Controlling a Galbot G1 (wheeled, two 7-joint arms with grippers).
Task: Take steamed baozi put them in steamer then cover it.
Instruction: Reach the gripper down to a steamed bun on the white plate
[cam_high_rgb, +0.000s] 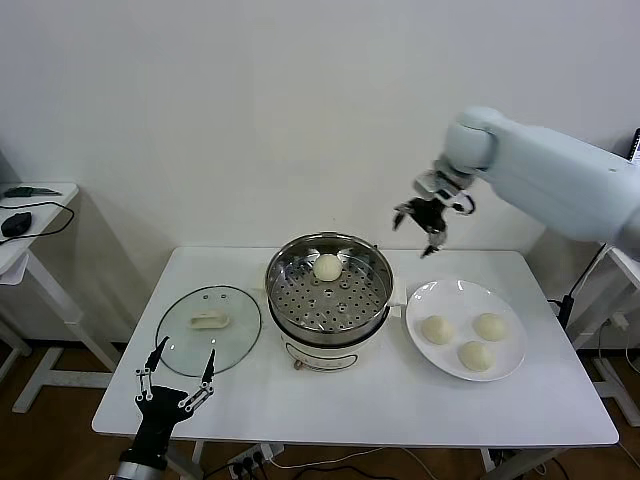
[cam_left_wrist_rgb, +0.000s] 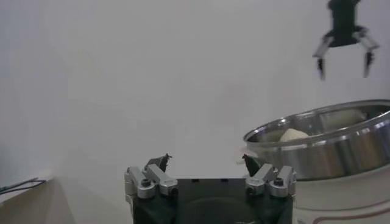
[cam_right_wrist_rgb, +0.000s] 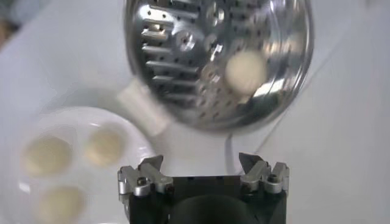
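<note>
The steel steamer (cam_high_rgb: 329, 296) stands mid-table with one cream-white baozi (cam_high_rgb: 328, 267) on its perforated tray, toward the far side. Three more baozi (cam_high_rgb: 437, 329) (cam_high_rgb: 490, 326) (cam_high_rgb: 476, 355) lie on the white plate (cam_high_rgb: 466, 292) to its right. The glass cover (cam_high_rgb: 209, 329) with its cream handle (cam_high_rgb: 210, 321) lies flat on the table left of the steamer. My right gripper (cam_high_rgb: 418, 229) is open and empty, high above the table between the steamer's far right rim and the plate. The right wrist view shows the steamer (cam_right_wrist_rgb: 183, 67), its baozi (cam_right_wrist_rgb: 245, 70) and the plate's baozi (cam_right_wrist_rgb: 46, 155). My left gripper (cam_high_rgb: 178, 374) is open and empty at the table's front left.
A white side table (cam_high_rgb: 30, 220) with a dark mouse and cable stands at the far left. The white wall is close behind the table. In the left wrist view the steamer (cam_left_wrist_rgb: 329, 149) is at the right and my right gripper (cam_left_wrist_rgb: 344, 58) hangs above it.
</note>
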